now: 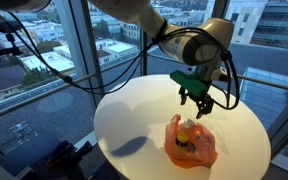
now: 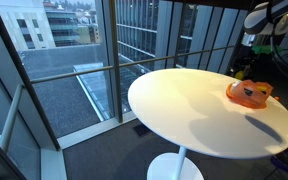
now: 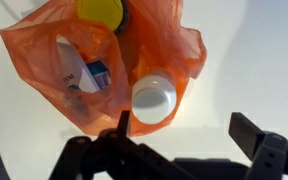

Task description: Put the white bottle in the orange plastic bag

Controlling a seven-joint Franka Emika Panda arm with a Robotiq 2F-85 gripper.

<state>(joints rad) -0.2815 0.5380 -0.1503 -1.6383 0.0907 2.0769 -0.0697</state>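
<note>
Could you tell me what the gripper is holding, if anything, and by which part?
Nothing: the gripper is open and empty, above the bag.

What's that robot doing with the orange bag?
The robot arm's pincer hovers open and empty just above the crinkly orange plastic bag on the round white table. In the wrist view, the white round-capped bottle sits in the bag's mouth, near a yellow round lid. The bottle looks dropped in already.
</note>
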